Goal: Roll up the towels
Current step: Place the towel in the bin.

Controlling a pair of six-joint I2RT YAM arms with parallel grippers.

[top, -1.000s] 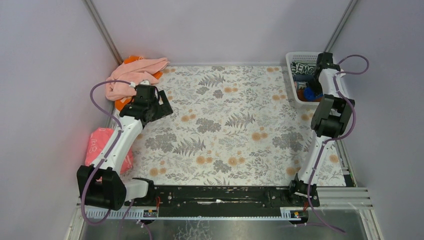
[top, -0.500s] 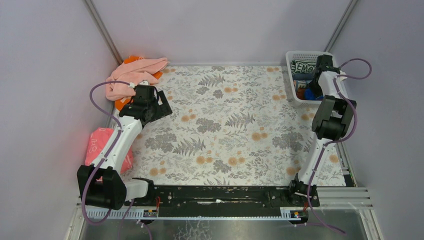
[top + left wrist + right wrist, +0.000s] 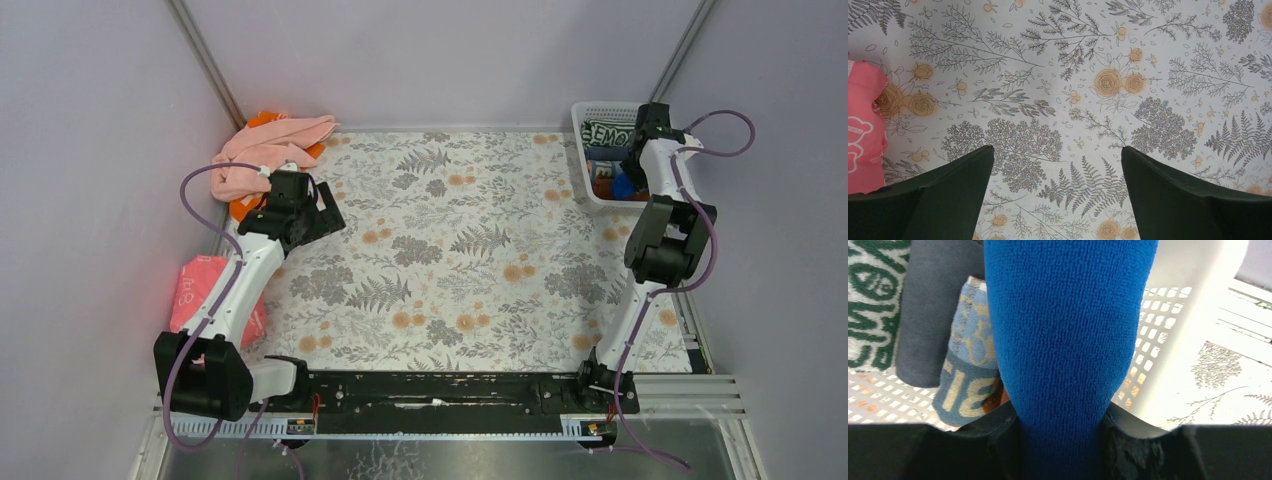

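Your right end effector (image 3: 1063, 437) is clamped on a rolled blue towel (image 3: 1068, 330), holding it over the white basket (image 3: 1193, 295) at the far right corner of the tabletop (image 3: 450, 260). Inside the basket lie a grey towel (image 3: 930, 315), a lettered towel (image 3: 965, 385), a rust-orange towel and a green-and-white towel (image 3: 870, 305). Your left end effector (image 3: 1057, 152) hangs above the tabletop with its fingers wide apart, near the pink towel (image 3: 270, 150) draped over an orange towel (image 3: 262, 120).

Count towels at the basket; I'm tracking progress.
5: green-white towel, dark grey towel, letter-printed towel, rust-orange towel in the basket; royal blue towel between jaws of the right gripper. Others may be hidden.
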